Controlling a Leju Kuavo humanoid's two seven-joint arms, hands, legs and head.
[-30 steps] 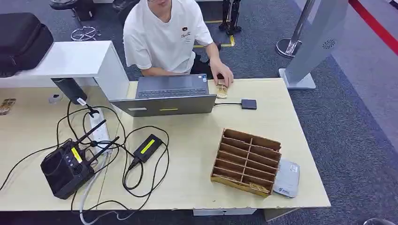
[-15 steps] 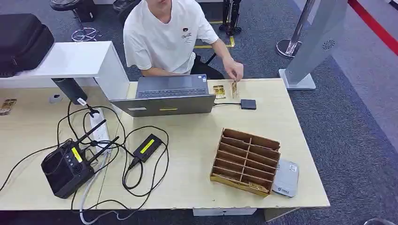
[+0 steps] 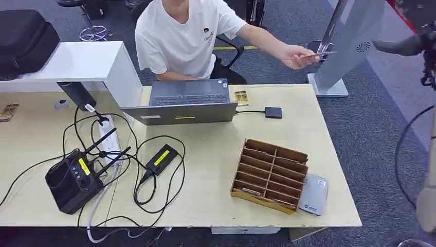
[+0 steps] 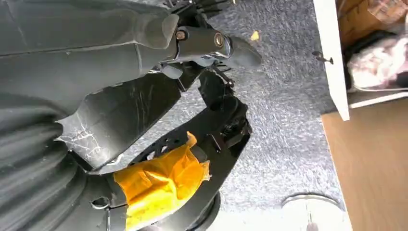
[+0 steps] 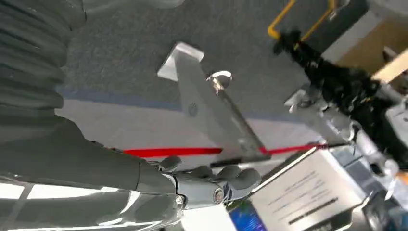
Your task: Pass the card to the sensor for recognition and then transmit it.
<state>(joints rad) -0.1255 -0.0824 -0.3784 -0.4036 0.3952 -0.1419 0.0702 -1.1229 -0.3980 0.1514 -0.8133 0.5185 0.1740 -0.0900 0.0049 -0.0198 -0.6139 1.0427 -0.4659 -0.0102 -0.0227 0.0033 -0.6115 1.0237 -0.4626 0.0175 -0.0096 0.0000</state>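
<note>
Card (image 3: 320, 53) in person's hand (image 3: 297, 55), held out beyond the worktop (image 3: 216, 154). Right hand (image 3: 406, 45) raised, empty, fingers apart. Left hand (image 4: 211, 43) released. No writing legible.

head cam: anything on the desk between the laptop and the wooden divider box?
Bare tabletop in the head view between the laptop and the wooden divider box; the small black sensor and its cable sit off to the side.
</note>
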